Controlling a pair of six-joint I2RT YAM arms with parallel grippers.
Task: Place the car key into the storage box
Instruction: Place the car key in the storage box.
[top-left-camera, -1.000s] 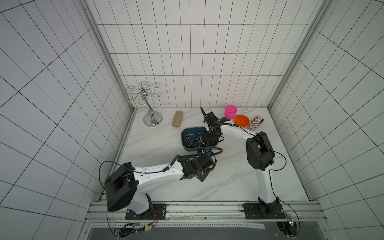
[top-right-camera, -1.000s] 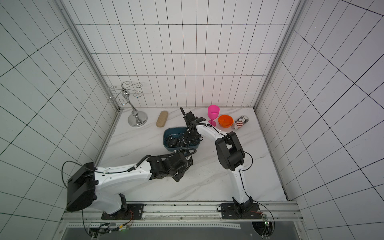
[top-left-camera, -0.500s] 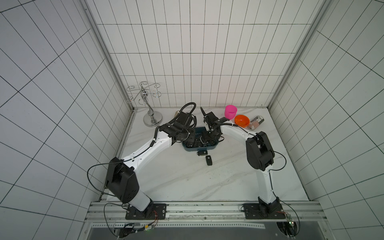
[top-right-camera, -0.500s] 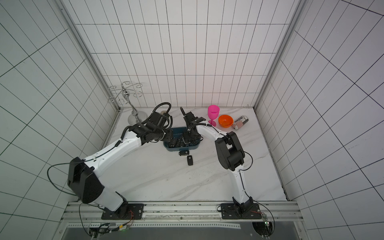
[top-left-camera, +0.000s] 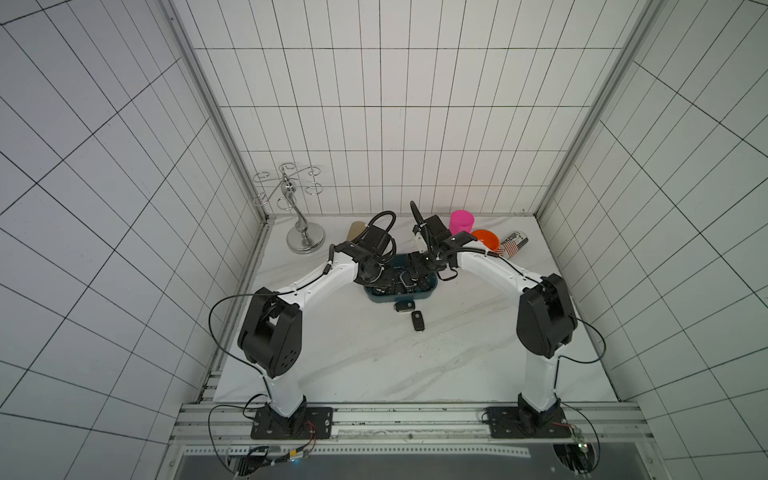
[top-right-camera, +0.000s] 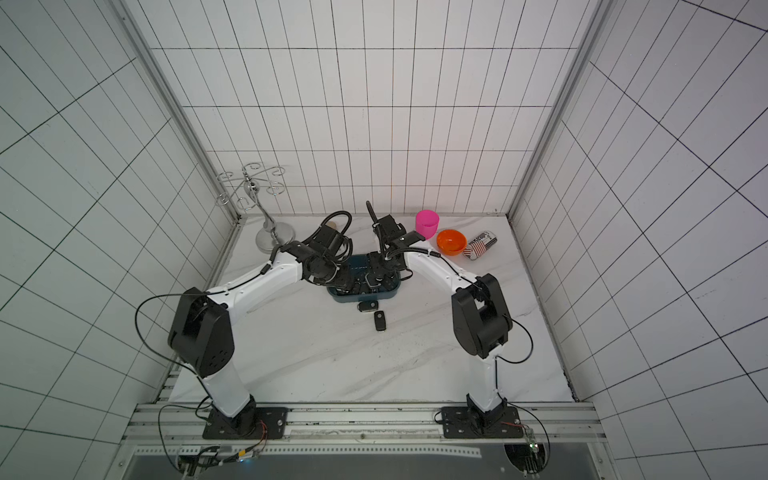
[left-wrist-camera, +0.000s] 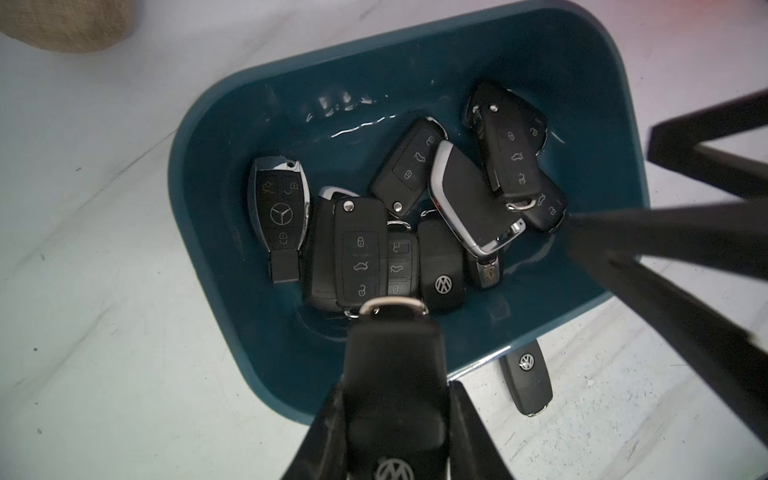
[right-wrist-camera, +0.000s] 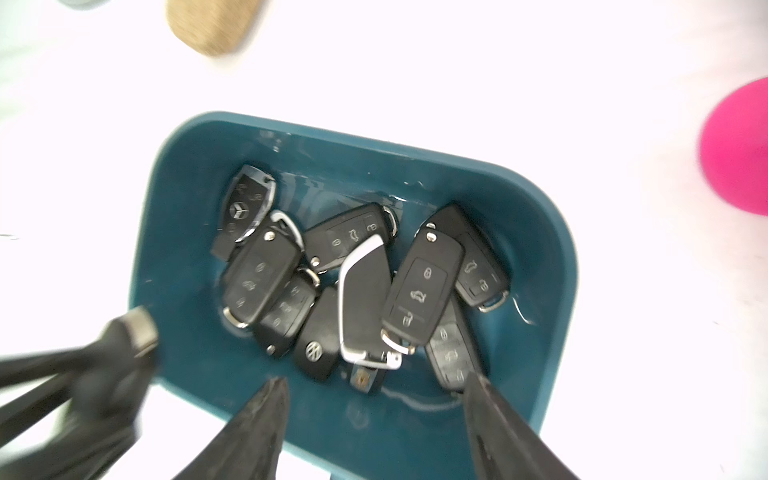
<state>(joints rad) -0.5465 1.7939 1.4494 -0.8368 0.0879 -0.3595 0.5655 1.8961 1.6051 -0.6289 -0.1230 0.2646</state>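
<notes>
- Held the car key in the left gripper, jaws closed narrowly onto its black body, badge side up, metal loop end leading.
- Hung that key above the storage box, loop end reaching in over the box floor, gripper itself roughly above the box wall on the arm-base side.
- Kept the right gripper over the same box, jaws spread wide with nothing between them, tips just above the pile of keys on the box floor.
- Judged the step in hand as the release: key over the box, not yet let go.
- Looked wise to carry the key further in from that wall before opening, away from the rim and toward the bare floor left of the pile.
- Called for a low drop, loop end down close to the pile, to avoid a bounce out onto the tabletop.
- Noted two loose keys just outside the box, on its arm-base side.
- Recommended lifting the right gripper clear of the box first, given both sets of fingers crowded over it.
</notes>
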